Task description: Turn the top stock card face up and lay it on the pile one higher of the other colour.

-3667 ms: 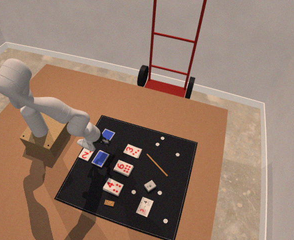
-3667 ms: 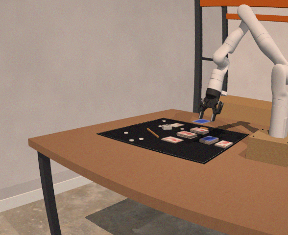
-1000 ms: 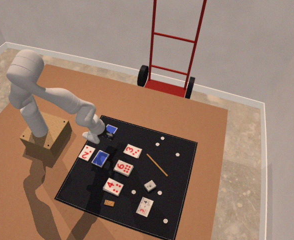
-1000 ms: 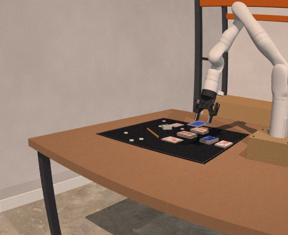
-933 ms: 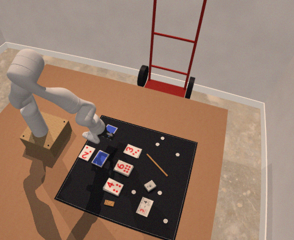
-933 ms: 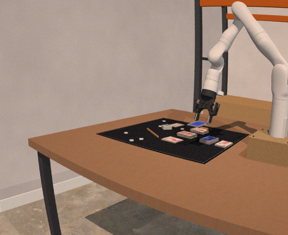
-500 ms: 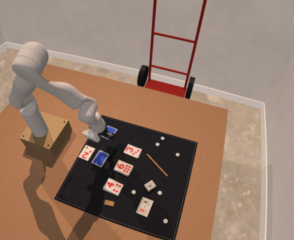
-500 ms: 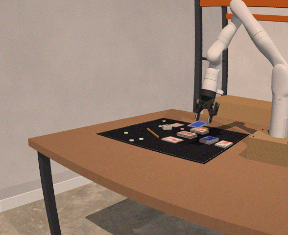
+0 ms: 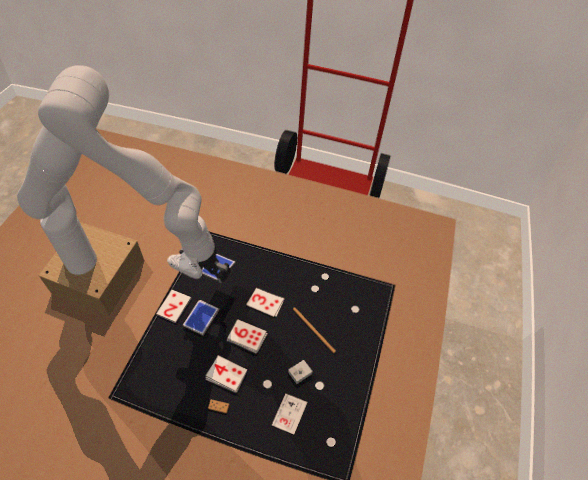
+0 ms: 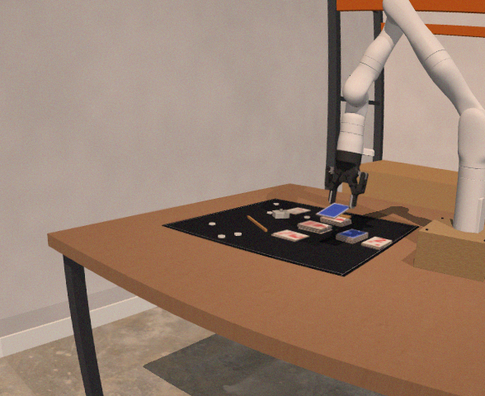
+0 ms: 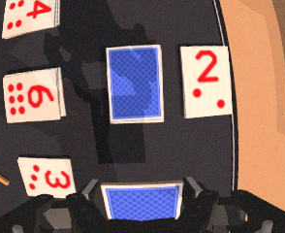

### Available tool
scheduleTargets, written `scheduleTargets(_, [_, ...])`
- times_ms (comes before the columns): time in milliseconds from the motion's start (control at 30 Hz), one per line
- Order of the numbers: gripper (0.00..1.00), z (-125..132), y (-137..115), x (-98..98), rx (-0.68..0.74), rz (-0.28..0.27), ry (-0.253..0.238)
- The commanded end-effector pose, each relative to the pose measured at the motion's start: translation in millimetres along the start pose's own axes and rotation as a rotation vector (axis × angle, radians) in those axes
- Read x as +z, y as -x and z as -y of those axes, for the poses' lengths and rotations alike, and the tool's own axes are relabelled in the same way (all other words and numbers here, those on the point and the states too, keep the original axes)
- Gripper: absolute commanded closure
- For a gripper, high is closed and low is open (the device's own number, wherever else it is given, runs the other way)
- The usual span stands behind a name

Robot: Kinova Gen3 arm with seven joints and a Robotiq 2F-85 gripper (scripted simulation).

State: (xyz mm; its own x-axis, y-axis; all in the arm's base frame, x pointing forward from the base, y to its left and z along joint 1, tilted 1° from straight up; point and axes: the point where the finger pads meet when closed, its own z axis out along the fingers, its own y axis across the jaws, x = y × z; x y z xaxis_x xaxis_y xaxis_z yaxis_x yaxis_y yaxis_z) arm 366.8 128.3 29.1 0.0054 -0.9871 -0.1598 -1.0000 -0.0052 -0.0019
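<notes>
My gripper [image 9: 221, 272] [image 10: 341, 205] [image 11: 142, 190] is shut on a blue-backed card [image 9: 226, 258] [image 10: 332, 210] [image 11: 142, 204], with fingertips at opposite edges. The card is above the mat, blue back up, and looks tilted in the exterior view; its face is hidden. The face-down stock [image 9: 200, 317] [image 10: 352, 235] [image 11: 135, 83] lies on the mat beside a red 2 [image 9: 173, 305] [image 10: 376, 242] [image 11: 206, 83]. Three face-up piles form a row: red 3 [image 9: 266, 302] [image 10: 289, 235] [image 11: 47, 177], red 6 [image 9: 246, 335] [image 10: 314, 226] [image 11: 33, 96], and red 4 [image 9: 226, 373] [image 11: 31, 15].
The black mat [image 9: 149, 369] also bears a wooden stick [image 9: 314, 330] [image 10: 256, 223], a grey block [image 9: 300, 371] [image 10: 280, 214], a printed card [image 9: 289, 413], a small orange tile [image 9: 218, 406] and several white discs. The robot's wooden base [image 9: 92, 263] [image 10: 455, 251] stands beyond the mat edge near the 2.
</notes>
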Motion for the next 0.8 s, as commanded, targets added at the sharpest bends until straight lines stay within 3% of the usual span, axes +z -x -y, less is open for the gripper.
scheduleTargets(0, [0.29,-1.1,11.1,-0.4,-0.029,-0.022,-0.003])
scheduleTargets(167, [0.29,-0.8,11.7,-0.9,-0.029,-0.050,-0.005])
scheduleTargets(767, [0.29,-1.1,15.0,-0.1,-0.029,-0.248,-0.005])
